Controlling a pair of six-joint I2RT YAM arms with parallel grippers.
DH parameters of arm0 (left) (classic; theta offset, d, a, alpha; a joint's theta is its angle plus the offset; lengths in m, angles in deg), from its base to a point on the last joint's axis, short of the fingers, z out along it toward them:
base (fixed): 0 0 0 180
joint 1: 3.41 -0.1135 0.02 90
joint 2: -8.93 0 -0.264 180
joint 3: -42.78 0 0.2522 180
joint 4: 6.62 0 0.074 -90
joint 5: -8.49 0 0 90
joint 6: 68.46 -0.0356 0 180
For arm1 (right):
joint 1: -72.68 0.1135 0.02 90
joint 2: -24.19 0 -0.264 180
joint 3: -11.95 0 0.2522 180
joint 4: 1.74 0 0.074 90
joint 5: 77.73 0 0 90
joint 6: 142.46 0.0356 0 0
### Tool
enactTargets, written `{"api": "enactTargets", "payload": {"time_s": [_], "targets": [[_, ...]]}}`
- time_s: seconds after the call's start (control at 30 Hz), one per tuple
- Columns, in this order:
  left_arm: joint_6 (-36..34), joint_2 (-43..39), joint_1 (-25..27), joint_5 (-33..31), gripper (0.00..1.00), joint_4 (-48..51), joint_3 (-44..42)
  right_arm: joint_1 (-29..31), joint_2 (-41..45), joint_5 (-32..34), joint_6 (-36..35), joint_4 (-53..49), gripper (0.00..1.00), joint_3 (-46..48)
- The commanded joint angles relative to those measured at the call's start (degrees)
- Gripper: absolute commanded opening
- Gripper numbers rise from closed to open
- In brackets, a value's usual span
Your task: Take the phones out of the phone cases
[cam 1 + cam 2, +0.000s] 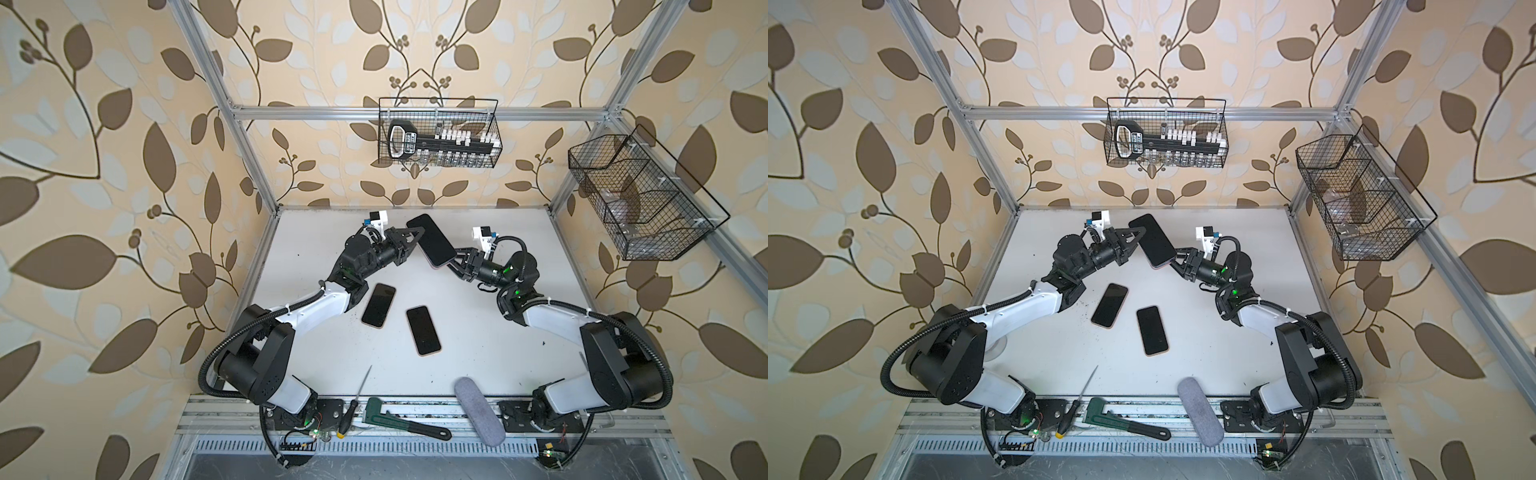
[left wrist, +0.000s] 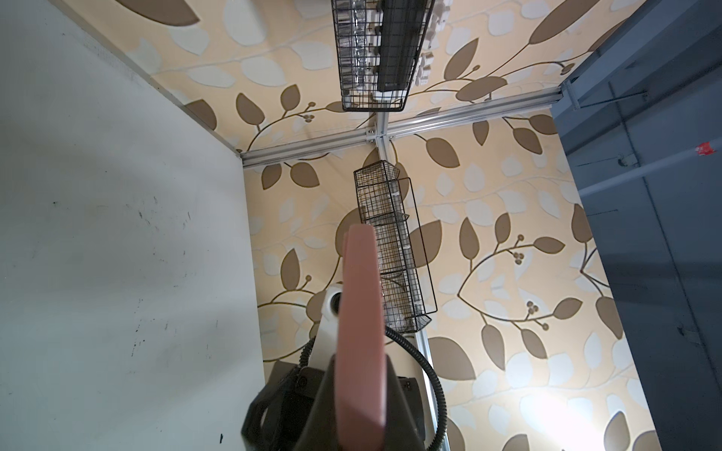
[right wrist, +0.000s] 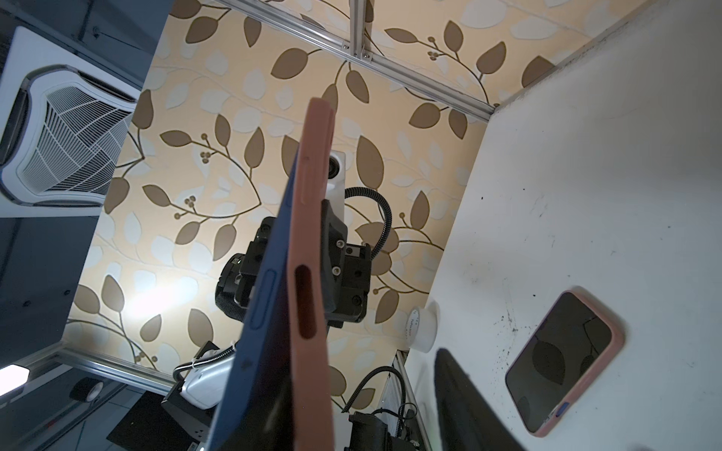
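A dark-screened phone [image 1: 432, 241] [image 1: 1152, 241] in a pink phone case is held tilted above the back of the table [image 1: 519, 249]. My left gripper [image 1: 415, 239] [image 1: 1138, 237] [image 2: 361, 410] is shut on the case's edge [image 2: 361, 312]. My right gripper [image 1: 453, 259] [image 1: 1177, 257] [image 3: 351, 421] stands at the opposite corner. In the right wrist view the blue phone [image 3: 265, 312] has lifted away from the pink case [image 3: 308, 234] along the near edge. One black finger [image 3: 465, 398] stands apart from the case; the other is in the gap between the phone and the case.
Two more phones in pink cases lie flat mid-table [image 1: 378, 305] [image 1: 423, 330]; one of them shows in the right wrist view [image 3: 562, 363]. A screwdriver [image 1: 353, 407], a green pipe wrench [image 1: 399, 419] and a grey padded roll [image 1: 478, 409] lie at the front edge. Wire baskets [image 1: 438, 133] [image 1: 640, 199] hang on the walls.
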Motion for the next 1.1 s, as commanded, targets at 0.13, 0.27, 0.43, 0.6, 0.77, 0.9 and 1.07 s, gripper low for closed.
{"api": "enactTargets", "payload": {"time_s": [0.13, 0.27, 0.43, 0.6, 0.77, 0.9, 1.07], "targets": [[-3.6, 0.8, -1.1, -1.3, 0.0, -1.8, 0.8, 0.4, 1.7, -2.9, 3.9, 7.1, 0.24, 0.2], [-3.5, 1.9, -1.1, -1.4, 0.01, -2.1, 0.9, 0.3, 1.1, -2.0, 7.5, 10.9, 0.08, 0.9], [-2.3, 3.3, -1.1, -1.9, 0.15, -3.2, 0.8, 0.1, -0.3, -0.4, 13.2, 17.8, 0.0, 1.3], [0.2, 5.7, -1.2, -1.5, 0.25, -5.6, 1.2, 0.2, -1.4, 0.7, 16.6, 21.1, 0.0, 1.1], [2.7, 7.6, -1.2, -1.4, 0.37, -8.8, 0.7, 0.2, -1.5, 1.7, 16.8, 21.1, 0.0, 1.1], [3.6, 7.9, -1.2, -1.4, 0.46, -9.8, 0.4, 0.2, -1.8, 2.5, 16.0, 20.0, 0.0, 1.2], [2.4, 6.0, -1.2, -1.8, 0.57, -7.6, 0.5, 0.3, -2.3, 2.7, 14.7, 18.6, 0.0, 1.2]]}}
